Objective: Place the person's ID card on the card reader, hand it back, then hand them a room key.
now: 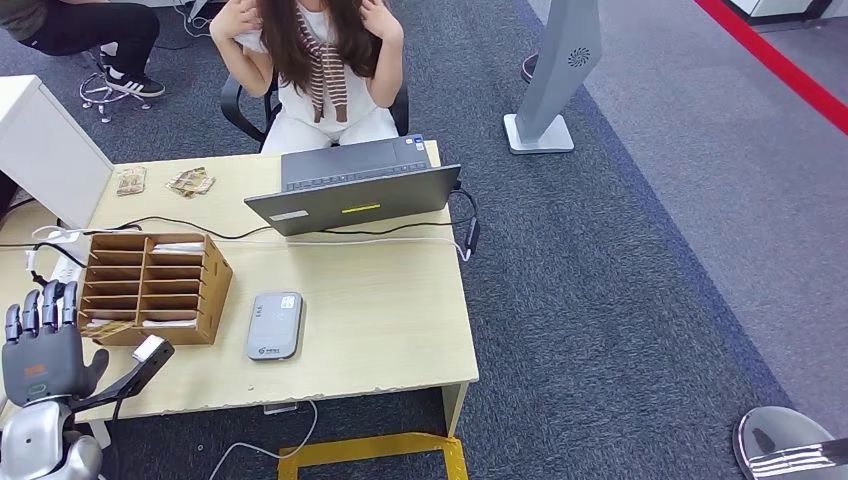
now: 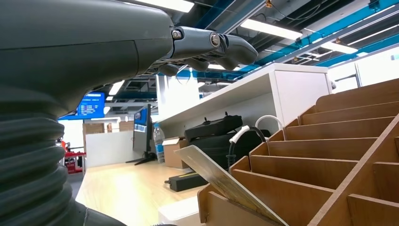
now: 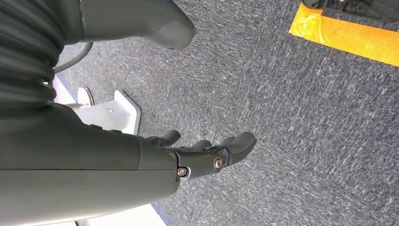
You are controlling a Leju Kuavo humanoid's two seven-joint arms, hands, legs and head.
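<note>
Card reader (image 1: pixel 274 325) lies on the desk (image 1: pixel 390 310) beside the wooden organiser (image 1: pixel 152 288), nothing on it; no ID card can be made out, so a reach now risks catching the organiser's protruding card (image 2: pixel 221 181). Left hand (image 1: pixel 40 345) hovers released, fingers spread; right hand (image 3: pixel 207 153) hangs loose, grasping nothing. No writing is legible.

— What's the robot built like?
— Silver arm (image 1: pixel 40 445), dark grey left hand (image 1: pixel 40 350) with black jointed fingers and a small green mark on its back.
— And at the right hand (image 3: pixel 202 153)?
— Grey ribbed cover (image 3: pixel 23 52), thick thumb, silver screws along the dark fingers
</note>
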